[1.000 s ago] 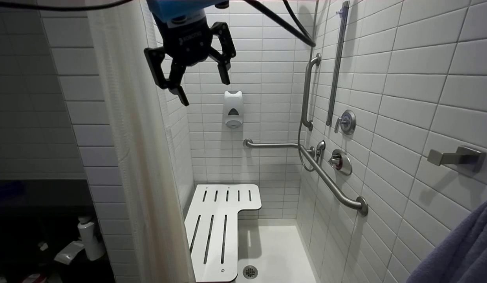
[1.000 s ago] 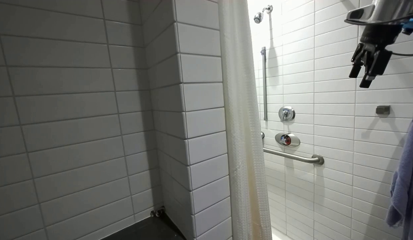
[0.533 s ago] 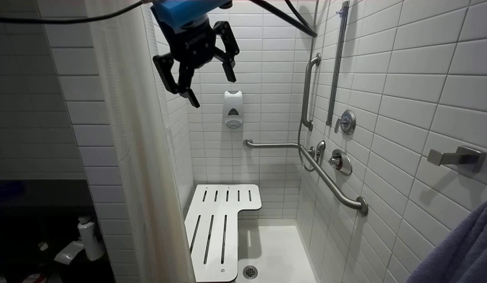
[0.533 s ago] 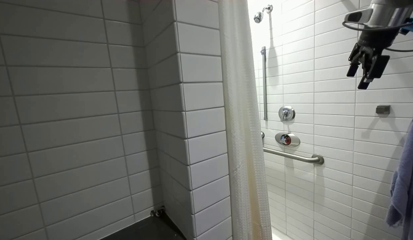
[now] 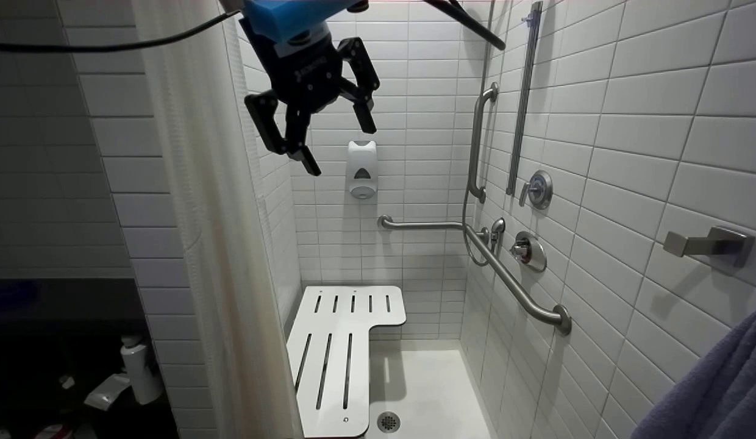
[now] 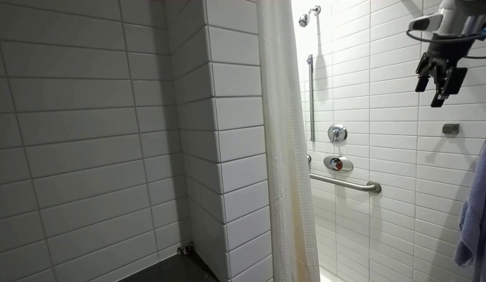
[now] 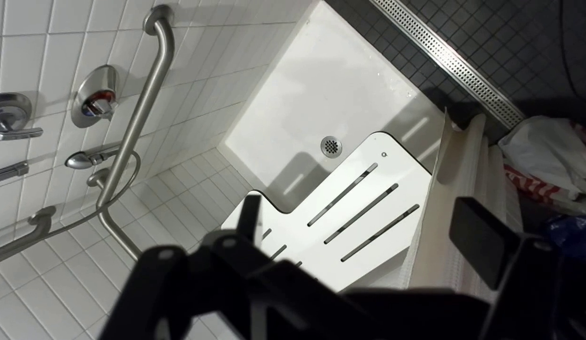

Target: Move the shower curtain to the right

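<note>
The shower curtain (image 5: 210,213) is a tall cream-white sheet with soft vertical folds. It hangs at the left of the shower opening, beside a tiled wall end. It also shows in an exterior view (image 6: 288,137) and at the right of the wrist view (image 7: 444,226). My gripper (image 5: 341,148) is open and empty, pointing down, to the right of the curtain's upper part. It also shows at the upper right in an exterior view (image 6: 430,95). In the wrist view the fingers (image 7: 361,222) are wide apart; one finger overlaps the curtain, but I cannot tell any contact.
A white slatted shower seat (image 5: 329,366) is in the shower, to the right of the curtain. Grab bars (image 5: 518,286) and shower controls (image 5: 539,190) are on the right wall. A purple towel (image 5: 713,384) hangs at the right. A black cable (image 5: 110,47) runs from the arm. Bags (image 7: 553,160) lie beyond the curtain.
My gripper has moved a little to the right and slightly down in both exterior views, staying open. The curtain has not visibly moved.
</note>
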Controlling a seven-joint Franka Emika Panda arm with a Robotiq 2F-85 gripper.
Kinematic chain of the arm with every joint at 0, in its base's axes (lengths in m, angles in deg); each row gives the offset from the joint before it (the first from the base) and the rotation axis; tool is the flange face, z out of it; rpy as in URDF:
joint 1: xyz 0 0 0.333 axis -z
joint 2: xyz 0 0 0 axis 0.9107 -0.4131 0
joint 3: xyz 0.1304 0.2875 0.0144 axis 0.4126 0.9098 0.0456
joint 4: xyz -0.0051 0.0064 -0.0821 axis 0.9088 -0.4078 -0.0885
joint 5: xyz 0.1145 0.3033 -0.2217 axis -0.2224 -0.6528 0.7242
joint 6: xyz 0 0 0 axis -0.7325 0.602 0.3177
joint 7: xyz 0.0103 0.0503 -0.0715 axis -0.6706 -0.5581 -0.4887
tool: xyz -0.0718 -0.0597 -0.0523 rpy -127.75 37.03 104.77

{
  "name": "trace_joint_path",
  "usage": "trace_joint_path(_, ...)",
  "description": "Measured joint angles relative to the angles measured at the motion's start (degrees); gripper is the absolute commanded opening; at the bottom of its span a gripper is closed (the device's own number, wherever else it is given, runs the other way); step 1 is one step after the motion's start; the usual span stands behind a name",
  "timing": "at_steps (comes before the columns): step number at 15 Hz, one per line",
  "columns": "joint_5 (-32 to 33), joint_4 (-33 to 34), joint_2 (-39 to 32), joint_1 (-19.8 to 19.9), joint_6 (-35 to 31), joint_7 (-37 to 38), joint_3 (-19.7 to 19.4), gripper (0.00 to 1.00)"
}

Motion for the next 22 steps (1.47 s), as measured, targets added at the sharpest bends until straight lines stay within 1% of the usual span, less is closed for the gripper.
trace_joint_path(4, 3.71, -0.04, -0.15, 1.46, 1.52, -0.05, 1.09, 1.0)
trace_joint_path(6, 6.14, -0.04, -0.31, 1.59, 1.86, -0.87, 1.42, 1.0)
trace_joint_path(10, 10.79, -0.02, -0.54, 1.48, 1.58, -6.35, 1.36, 1.0)
trace_joint_path(12, 13.15, -0.03, -0.54, 1.5, 0.5, -8.74, 1.16, 1.0)
trace_joint_path(14, 15.69, -0.05, -0.54, 1.53, -1.38, -9.56, 0.79, 1.0)
trace_joint_path(16, 16.68, -0.06, -0.54, 1.58, -2.37, -9.52, 0.52, 1.0)
trace_joint_path(22, 16.7, -0.06, -0.54, 1.6, -2.65, -9.52, 0.48, 1.0)
